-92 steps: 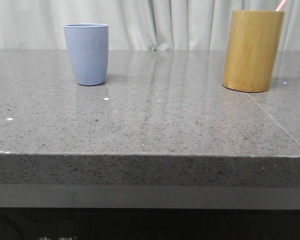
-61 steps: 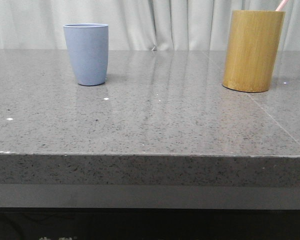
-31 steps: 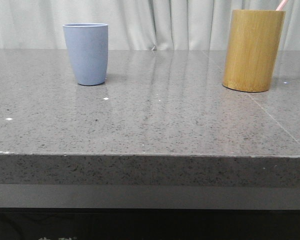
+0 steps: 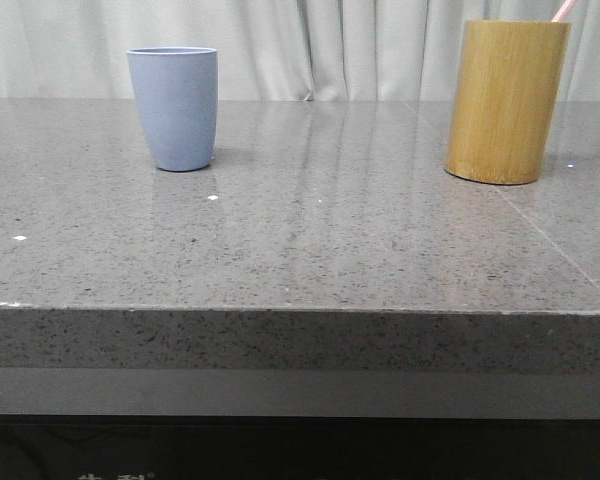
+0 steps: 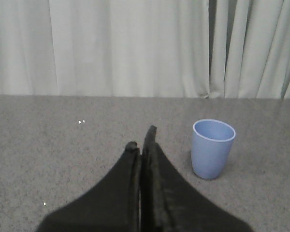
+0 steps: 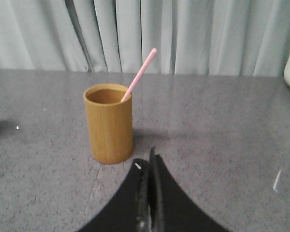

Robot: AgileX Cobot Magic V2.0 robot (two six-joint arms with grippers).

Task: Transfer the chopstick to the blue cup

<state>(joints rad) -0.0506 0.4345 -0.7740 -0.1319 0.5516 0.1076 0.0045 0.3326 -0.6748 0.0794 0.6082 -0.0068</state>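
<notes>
Chopstick [image 6: 139, 75] leans inside bamboo holder [image 6: 108, 123] at desk [image 4: 310, 240] far right, well apart from blue cup [image 4: 173, 108] far left. Both claws, left claw [image 5: 141, 140] & right claw [image 6: 146, 162], pressed closed w/ nothing held

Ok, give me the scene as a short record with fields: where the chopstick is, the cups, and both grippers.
chopstick: pale pink, standing tilted inside the bamboo holder, top end sticking out above the rim
bamboo holder: upright, on the right side of the table
blue cup: upright on the left side, looks empty from the left wrist view
left gripper: shut, holding nothing, short of the blue cup
right gripper: shut, holding nothing, short of the bamboo holder
table: grey speckled stone
task state: chopstick not yet picked up
</notes>
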